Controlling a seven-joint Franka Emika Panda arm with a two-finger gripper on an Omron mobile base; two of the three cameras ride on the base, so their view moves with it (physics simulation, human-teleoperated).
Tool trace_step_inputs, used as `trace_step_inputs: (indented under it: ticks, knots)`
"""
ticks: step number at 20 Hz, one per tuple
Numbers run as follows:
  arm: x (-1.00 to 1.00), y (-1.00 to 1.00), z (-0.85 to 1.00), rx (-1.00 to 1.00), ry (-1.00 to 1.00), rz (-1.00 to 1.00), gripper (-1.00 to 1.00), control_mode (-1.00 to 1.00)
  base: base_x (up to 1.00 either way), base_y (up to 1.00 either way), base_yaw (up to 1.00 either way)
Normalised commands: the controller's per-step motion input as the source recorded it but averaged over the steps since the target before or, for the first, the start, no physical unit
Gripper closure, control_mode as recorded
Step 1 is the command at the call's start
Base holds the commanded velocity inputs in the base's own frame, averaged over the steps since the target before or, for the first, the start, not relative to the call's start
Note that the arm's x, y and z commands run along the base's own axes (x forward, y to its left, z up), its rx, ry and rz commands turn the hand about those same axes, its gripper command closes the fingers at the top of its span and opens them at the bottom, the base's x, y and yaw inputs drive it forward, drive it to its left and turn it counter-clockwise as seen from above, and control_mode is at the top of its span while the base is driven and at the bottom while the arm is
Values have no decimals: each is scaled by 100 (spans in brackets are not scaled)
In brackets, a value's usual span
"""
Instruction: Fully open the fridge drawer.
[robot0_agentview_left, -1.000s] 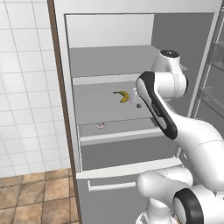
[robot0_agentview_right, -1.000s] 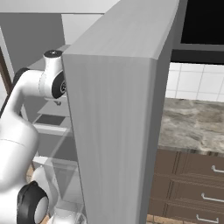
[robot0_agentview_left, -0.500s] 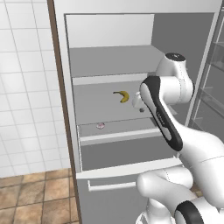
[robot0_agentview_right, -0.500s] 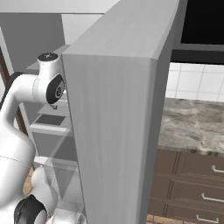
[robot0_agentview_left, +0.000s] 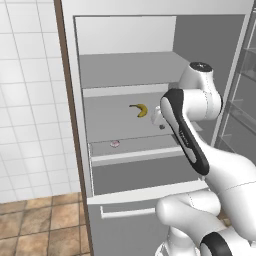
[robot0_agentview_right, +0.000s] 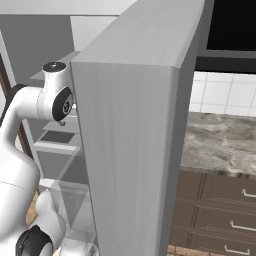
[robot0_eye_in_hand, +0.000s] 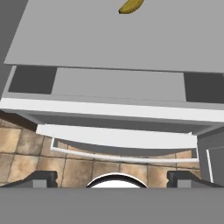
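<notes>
Claw (robot0_eye_in_hand: 112, 177) fingers apart, empty, hanging above the fridge drawer (robot0_agentview_left: 135, 157). Arm has sunk slightly over the last second; drawer, low in the fridge, sits pulled out a little, so opening remains unfinished

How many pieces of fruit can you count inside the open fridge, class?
1: a single banana lies on the grey middle shelf, above the fridge drawer. The robot's arm covers the right part of that shelf, so more fruit could be hidden behind it.
</notes>
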Motion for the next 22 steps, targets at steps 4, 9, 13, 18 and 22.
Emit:
trace_step_inputs:
  ticks: [4, 9, 13, 18, 22]
  knots:
    - [0, 0, 0, 0, 0, 0, -100, -100, 0, 0, 0]
    - [0, 0, 0, 0, 0, 0, -100, -100, 0, 0, 0]
    - [0, 0, 0, 0, 0, 0, -100, 100, -3, 0, 0]
    - [0, 0, 0, 0, 0, 0, -100, 100, -29, -1, 0]
    - [0, 0, 0, 0, 0, 0, -100, 100, -31, -2, 0]
